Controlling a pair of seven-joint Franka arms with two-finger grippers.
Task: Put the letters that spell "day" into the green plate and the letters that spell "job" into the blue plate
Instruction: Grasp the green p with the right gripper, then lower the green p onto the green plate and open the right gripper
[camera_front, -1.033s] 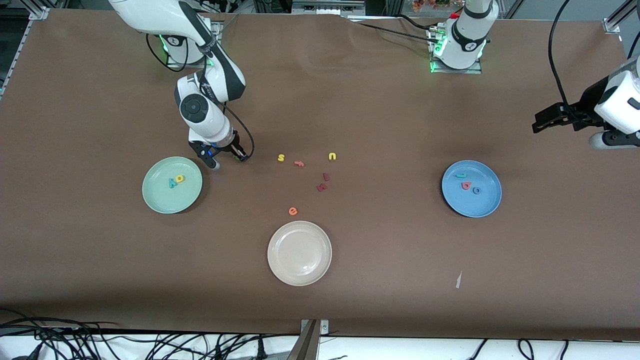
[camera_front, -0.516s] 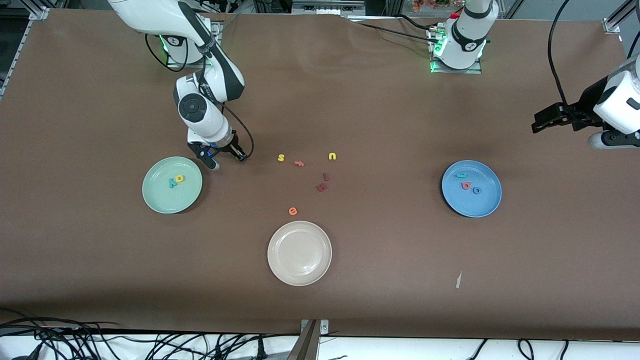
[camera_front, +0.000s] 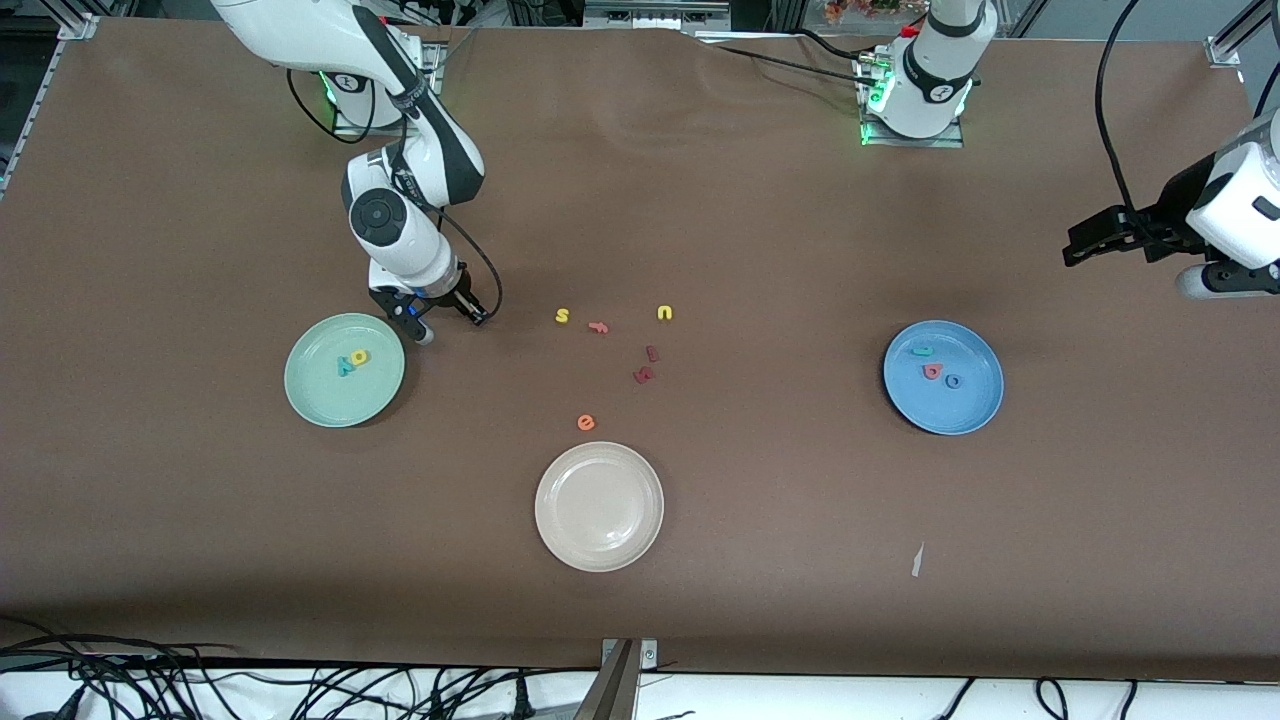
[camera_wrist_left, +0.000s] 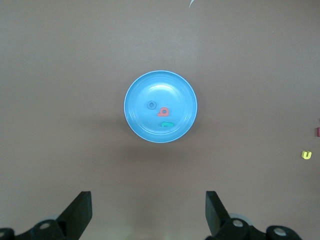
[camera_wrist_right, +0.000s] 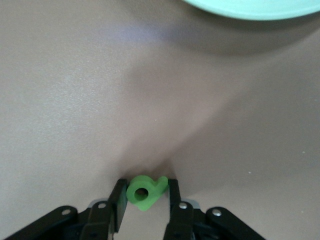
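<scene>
My right gripper is closing on the green "d", just above the bare table beside the green plate. From the front, this gripper hangs at the plate's edge toward the table's middle. The yellow "a" and teal "y" lie in that plate. The blue plate holds the teal "j", pink "b" and blue "o". My left gripper waits open and empty, high over the left arm's end of the table, looking down on the blue plate.
Loose letters lie mid-table: a yellow "s", an orange "f", a yellow "u", two dark red letters and an orange "e". A cream plate sits nearer the camera. A white scrap lies near the front.
My right hand has shifted slightly toward the right arm's end of the table, alongside the green plate. The left arm and all the letters on the table have stayed put.
</scene>
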